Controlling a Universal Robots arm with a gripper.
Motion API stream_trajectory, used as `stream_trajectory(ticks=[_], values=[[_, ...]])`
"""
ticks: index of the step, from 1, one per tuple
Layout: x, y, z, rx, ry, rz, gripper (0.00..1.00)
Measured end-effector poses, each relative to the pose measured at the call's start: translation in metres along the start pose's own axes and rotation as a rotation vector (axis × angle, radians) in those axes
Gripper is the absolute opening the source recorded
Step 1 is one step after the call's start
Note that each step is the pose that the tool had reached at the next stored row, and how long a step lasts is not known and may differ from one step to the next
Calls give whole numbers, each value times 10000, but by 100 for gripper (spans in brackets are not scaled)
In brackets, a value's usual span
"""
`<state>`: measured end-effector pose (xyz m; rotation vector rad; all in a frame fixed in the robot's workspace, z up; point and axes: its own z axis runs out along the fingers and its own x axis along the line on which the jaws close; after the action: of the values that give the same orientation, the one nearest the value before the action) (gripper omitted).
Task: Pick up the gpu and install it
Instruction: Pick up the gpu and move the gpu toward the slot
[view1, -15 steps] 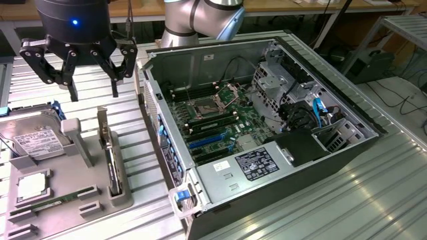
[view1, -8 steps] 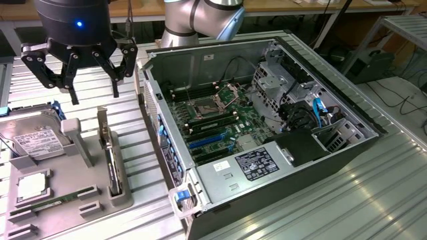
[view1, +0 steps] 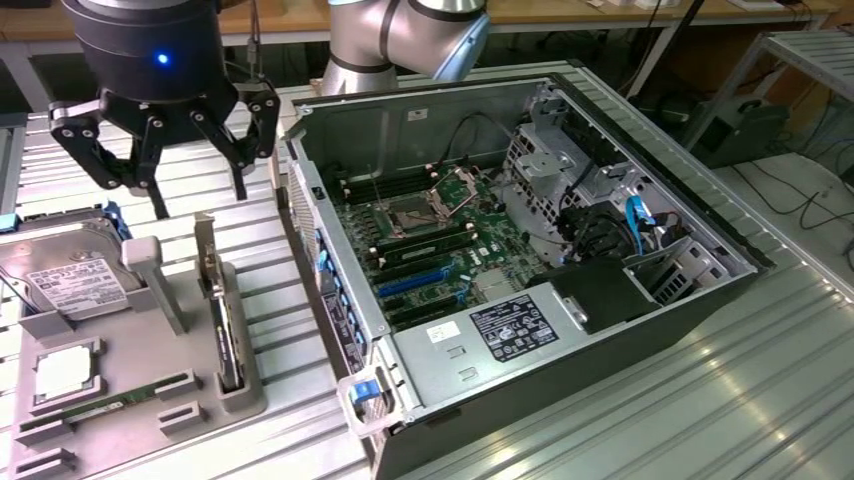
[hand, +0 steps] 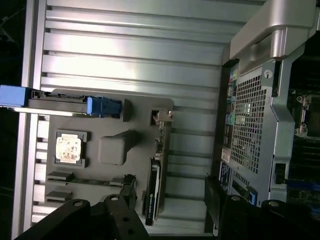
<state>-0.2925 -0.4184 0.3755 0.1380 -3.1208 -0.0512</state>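
Gripper (view1: 171, 190) hangs fingers-down with jaws spread wide, holding nothing. Below the jaws, clear of them, the gpu (view1: 220, 310) stands on edge in a gray holder (view1: 140, 365), its lower edge hidden in the slot.

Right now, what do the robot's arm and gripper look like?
The arm is silver-grey with rounded joints. The gripper has a black cylindrical body with a small blue light, and black jointed fingers with visible pivot pins.

End effector (view1: 194, 195), fingers spread, hangs above the upright gpu (view1: 214, 290)
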Motion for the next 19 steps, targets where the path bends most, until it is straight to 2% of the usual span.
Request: stream_trajectory(ticks=[4,10,19], values=[[1,-14,6,-9,-18,497,66],[9,-91,7,-27,-17,502,66],[12,-118,8,-27,-16,502,66]])
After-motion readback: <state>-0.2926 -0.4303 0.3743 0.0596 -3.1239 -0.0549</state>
